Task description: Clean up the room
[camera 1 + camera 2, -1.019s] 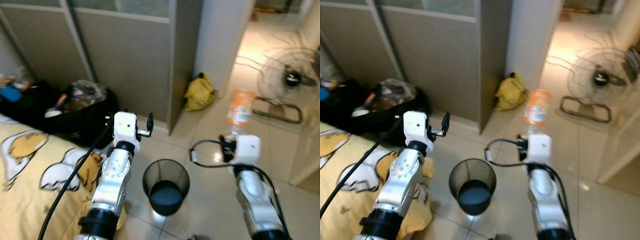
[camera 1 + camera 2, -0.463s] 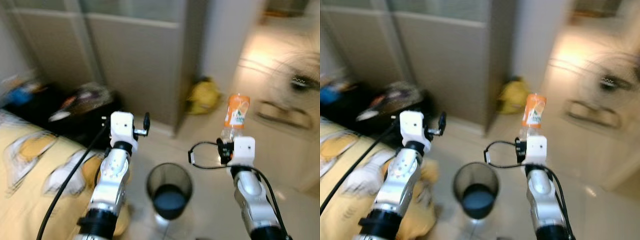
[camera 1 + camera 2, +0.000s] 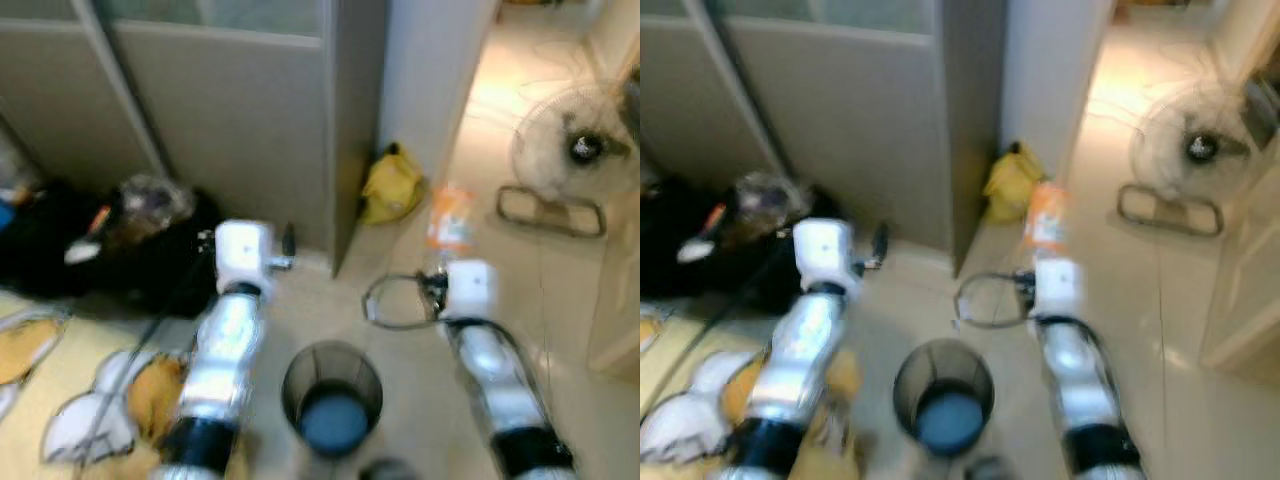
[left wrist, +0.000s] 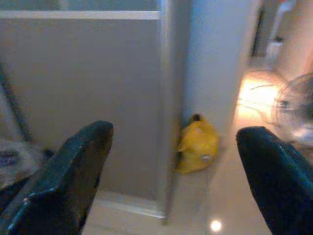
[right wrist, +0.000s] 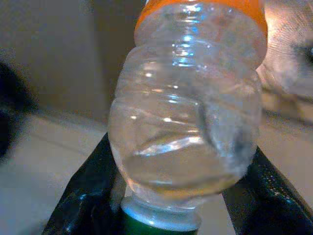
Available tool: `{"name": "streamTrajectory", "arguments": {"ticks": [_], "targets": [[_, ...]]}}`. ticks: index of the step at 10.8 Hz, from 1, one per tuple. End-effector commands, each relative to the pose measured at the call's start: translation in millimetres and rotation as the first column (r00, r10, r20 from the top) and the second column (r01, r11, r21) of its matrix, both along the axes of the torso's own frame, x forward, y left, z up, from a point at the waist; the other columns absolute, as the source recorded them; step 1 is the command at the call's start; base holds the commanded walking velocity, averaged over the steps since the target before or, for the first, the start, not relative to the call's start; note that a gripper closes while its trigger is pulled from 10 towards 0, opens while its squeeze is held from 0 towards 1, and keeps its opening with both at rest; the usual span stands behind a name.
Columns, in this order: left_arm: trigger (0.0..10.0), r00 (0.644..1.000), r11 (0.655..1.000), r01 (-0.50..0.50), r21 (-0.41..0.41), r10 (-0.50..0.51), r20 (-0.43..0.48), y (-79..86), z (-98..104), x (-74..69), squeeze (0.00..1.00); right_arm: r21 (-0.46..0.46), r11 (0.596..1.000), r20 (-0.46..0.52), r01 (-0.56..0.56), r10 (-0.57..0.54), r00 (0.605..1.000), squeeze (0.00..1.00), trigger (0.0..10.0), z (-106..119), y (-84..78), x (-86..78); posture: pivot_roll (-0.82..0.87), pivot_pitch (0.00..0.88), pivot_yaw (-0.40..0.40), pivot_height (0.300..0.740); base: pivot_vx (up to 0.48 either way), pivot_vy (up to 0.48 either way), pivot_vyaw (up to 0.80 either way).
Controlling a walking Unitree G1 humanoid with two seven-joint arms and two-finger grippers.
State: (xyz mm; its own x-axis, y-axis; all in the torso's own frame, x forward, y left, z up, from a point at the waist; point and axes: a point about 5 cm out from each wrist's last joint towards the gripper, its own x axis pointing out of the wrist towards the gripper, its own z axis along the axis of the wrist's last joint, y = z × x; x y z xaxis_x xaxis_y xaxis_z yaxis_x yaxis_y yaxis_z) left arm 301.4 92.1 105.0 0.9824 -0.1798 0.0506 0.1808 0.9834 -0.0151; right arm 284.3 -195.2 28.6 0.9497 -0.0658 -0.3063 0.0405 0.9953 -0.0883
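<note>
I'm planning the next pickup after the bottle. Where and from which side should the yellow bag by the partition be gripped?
Probably the bunched top of the yellow bag, approached from above and the open floor side. It slumps on the floor against the partition corner, so its back is blocked. The left end effector is open.

Two silver, tube-shaped arms end in white box-like wrist blocks. A black cable runs along the left arm; another loops at nine o'clock of the right arm. Fingers are long, black, glossy.
</note>
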Motion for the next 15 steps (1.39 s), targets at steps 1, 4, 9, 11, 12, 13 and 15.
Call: {"name": "streamTrajectory", "arguments": {"ticks": [1,4,9,11,12,13,15], "targets": [[10.0,0.999,0.999,-0.048,0.008,0.048,-0.008,14.2,-1.3,1.3,0.00,0.050,0.999,0.001,-0.014,0.014,1.000,0.00,10.0,2.3,12.6,8.1,-0.20,0.000,0.060,0.740,0.000,0.000,0.00],[10.0,0.988,0.971,0.154,0.181,-0.149,-0.038,5.7,5.0,10.6,0.00,0.143,0.990,-0.246,-0.012,0.047,0.968,0.00,10.0,-30.4,27.2,7.8,-0.15,0.000,0.075,0.740,0.000,0.000,0.00],[10.0,0.805,0.778,0.586,0.226,-0.525,-0.277,12.2,26.9,-5.7,0.00,0.297,0.955,-0.509,-0.011,0.167,0.845,0.00,10.0,-61.0,53.9,-12.9,-0.08,0.000,0.074,0.740,0.000,0.000,0.00],[10.0,0.776,0.739,0.621,0.262,-0.533,-0.337,20.6,30.6,-9.9,0.00,0.367,0.930,-0.556,0.006,0.214,0.803,0.00,10.0,-65.7,59.2,-19.5,-0.07,0.000,0.070,0.740,0.000,0.000,0.00],[10.0,0.746,0.673,0.660,0.333,-0.540,-0.388,35.6,41.4,-12.2,0.00,0.379,0.925,-0.593,0.006,0.238,0.769,0.00,10.0,-69.9,61.4,-25.7,-0.06,0.000,0.064,0.740,0.000,0.000,0.00],[10.0,0.709,0.608,0.703,0.369,-0.550,-0.441,47.5,46.0,-17.3,0.00,0.373,0.928,-0.606,0.018,0.229,0.762,0.00,10.0,-72.5,61.3,-29.0,-0.06,0.000,0.066,0.740,0.000,0.000,0.00],[10.0,0.646,0.546,0.761,0.351,-0.578,-0.499,47.7,41.9,-27.3,0.00,0.407,0.913,-0.624,0.023,0.260,0.737,0.00,10.0,-75.5,65.6,-34.2,-0.06,0.000,0.069,0.740,0.000,0.000,0.00]]}}
